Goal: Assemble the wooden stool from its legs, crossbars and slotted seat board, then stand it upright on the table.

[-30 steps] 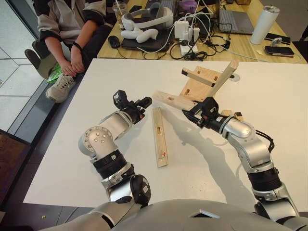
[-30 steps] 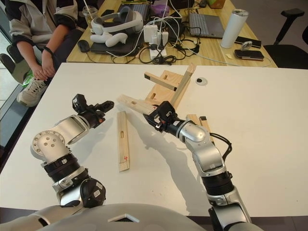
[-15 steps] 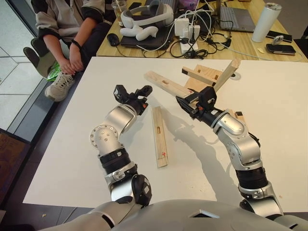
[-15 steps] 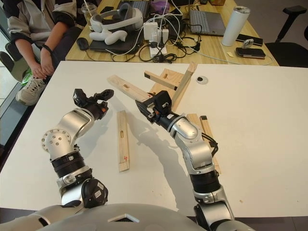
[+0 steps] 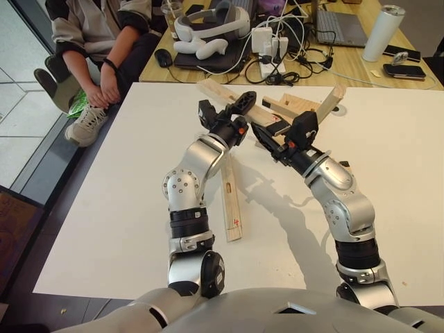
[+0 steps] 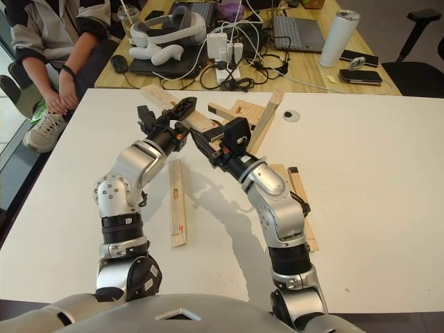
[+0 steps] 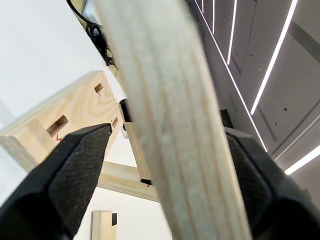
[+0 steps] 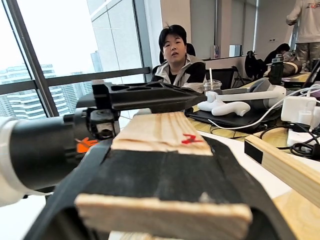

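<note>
A long wooden leg (image 5: 236,104) with a red mark hangs tilted above the table's far middle. My right gripper (image 5: 269,137) is shut on its near end, and the right wrist view has the wood clamped between the black fingers (image 8: 75,190). My left gripper (image 5: 225,106) is open and straddles the same leg farther along. In the left wrist view the leg (image 7: 165,100) runs between the two pads (image 7: 75,180) with a gap on one side. The partly built stool (image 5: 300,111), a slotted board with legs, lies just behind. A loose slotted leg (image 5: 230,198) lies flat on the table.
More loose wooden pieces (image 6: 297,179) lie beside my right forearm. A small dark disc (image 6: 291,116) sits on the far table. Behind the table stands a desk with a headset (image 5: 208,28), cables and a tumbler (image 5: 381,31). A person sits at the far left.
My right gripper has raised the leg. My left arm has swung across to the right, and its gripper now sits around the leg.
</note>
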